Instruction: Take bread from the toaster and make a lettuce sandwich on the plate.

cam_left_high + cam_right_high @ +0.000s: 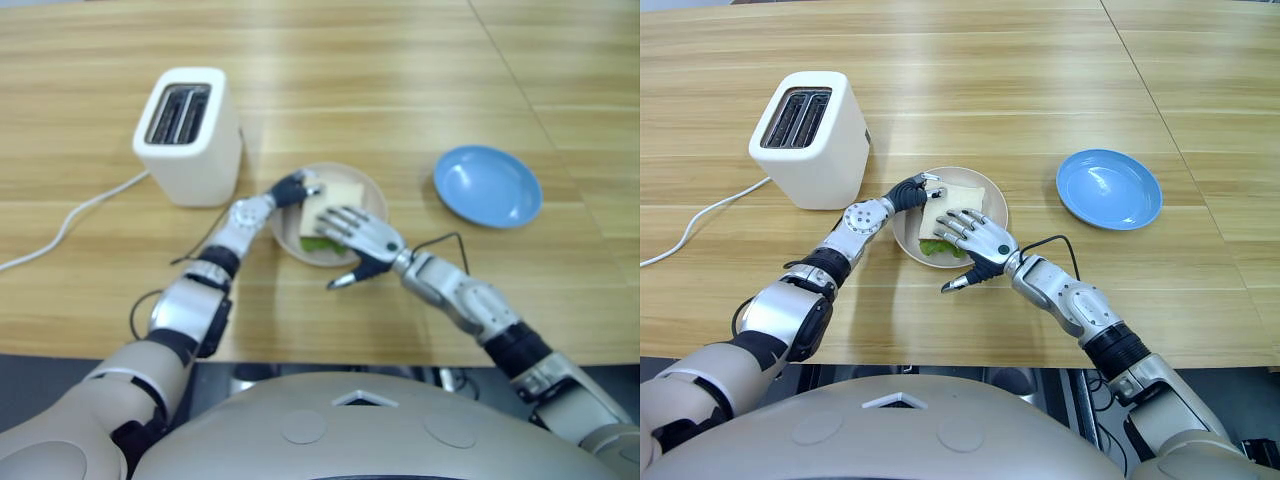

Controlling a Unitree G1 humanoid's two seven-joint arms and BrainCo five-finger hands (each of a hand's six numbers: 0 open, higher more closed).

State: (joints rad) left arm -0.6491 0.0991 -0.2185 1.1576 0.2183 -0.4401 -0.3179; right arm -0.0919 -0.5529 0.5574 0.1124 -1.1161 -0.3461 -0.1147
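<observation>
Right hand (975, 235) lies spread, fingers open, on bread slice (958, 198) over lettuce (935, 247) on plate (903, 236); left hand (908, 192) fingers pinch slice's corner.

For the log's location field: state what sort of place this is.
Probably a staged breakfast table in a lab or office: a wide wooden table bearing a white toaster, a plate with a sandwich, and a blue plate.

White toaster (805, 140), pale bread (958, 198), green lettuce (938, 248), beige plate (902, 236), blue plate (1108, 190), light wood-grain table (990, 80)
</observation>
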